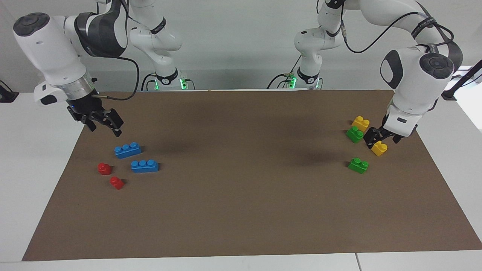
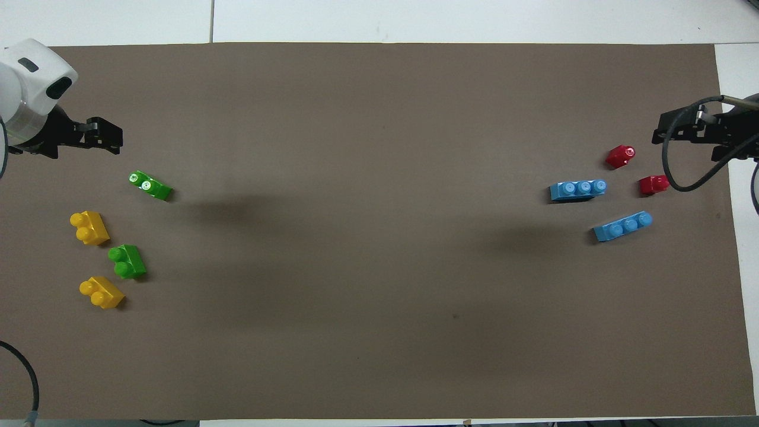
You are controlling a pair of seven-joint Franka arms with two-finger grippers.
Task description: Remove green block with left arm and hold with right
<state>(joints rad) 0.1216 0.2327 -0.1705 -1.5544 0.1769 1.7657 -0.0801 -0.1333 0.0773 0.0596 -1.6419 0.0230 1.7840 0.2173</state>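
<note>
A green block (image 1: 359, 165) (image 2: 150, 185) with two studs lies on the brown mat at the left arm's end. A second green block (image 1: 354, 134) (image 2: 127, 261) sits nearer to the robots, between two yellow blocks (image 1: 379, 148) (image 2: 89, 228). My left gripper (image 1: 383, 136) (image 2: 115, 136) hangs open and empty over the mat's edge at that end, clear of the green block. At the right arm's end, my right gripper (image 1: 107, 126) (image 2: 659, 131) is raised, open and empty, above the mat beside the blue bricks.
Two blue three-stud bricks (image 1: 128, 149) (image 1: 145, 165) and two small red pieces (image 1: 104, 168) (image 1: 116, 182) lie at the right arm's end. The other yellow block (image 1: 360, 122) is nearest the robots in the left-end cluster. The brown mat (image 1: 241, 188) covers the table.
</note>
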